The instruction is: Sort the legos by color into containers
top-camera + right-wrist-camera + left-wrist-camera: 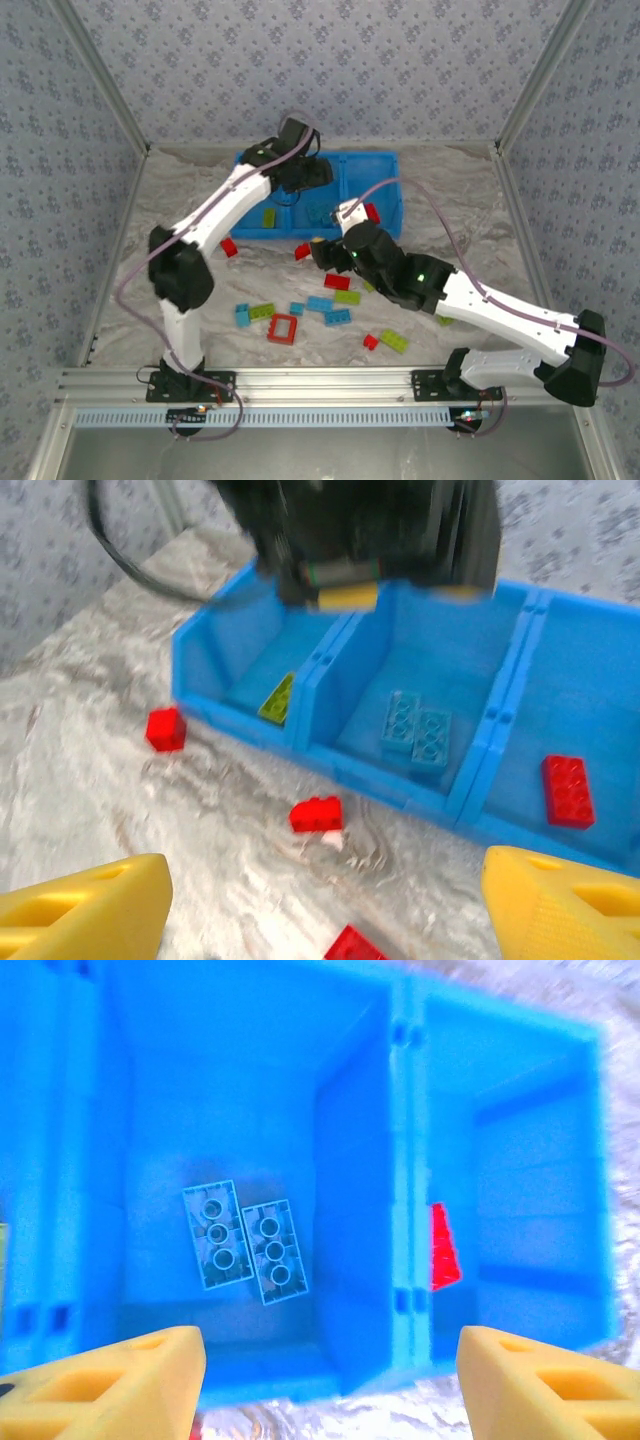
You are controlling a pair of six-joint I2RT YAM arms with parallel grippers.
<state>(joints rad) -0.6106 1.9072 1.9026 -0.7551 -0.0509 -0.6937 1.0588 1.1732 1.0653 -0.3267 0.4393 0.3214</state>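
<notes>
Fingers (100, 1385) wide and empty, the left gripper (320, 1385) is hovering over blue legos (272, 1252) in the bin's (400, 1160) middle compartment; the right gripper (320, 910), even wider, is risking nudging the red lego (316, 813) before the bin.

Location: robotics lab test cell. 3 patterned wall panels (330, 60) enclose a marble-print counter (470, 200). 2 cabled units, left arm (215, 213) and right arm (500, 310), are bolted to an aluminium extrusion rail (320, 383) at the near edge.
</notes>
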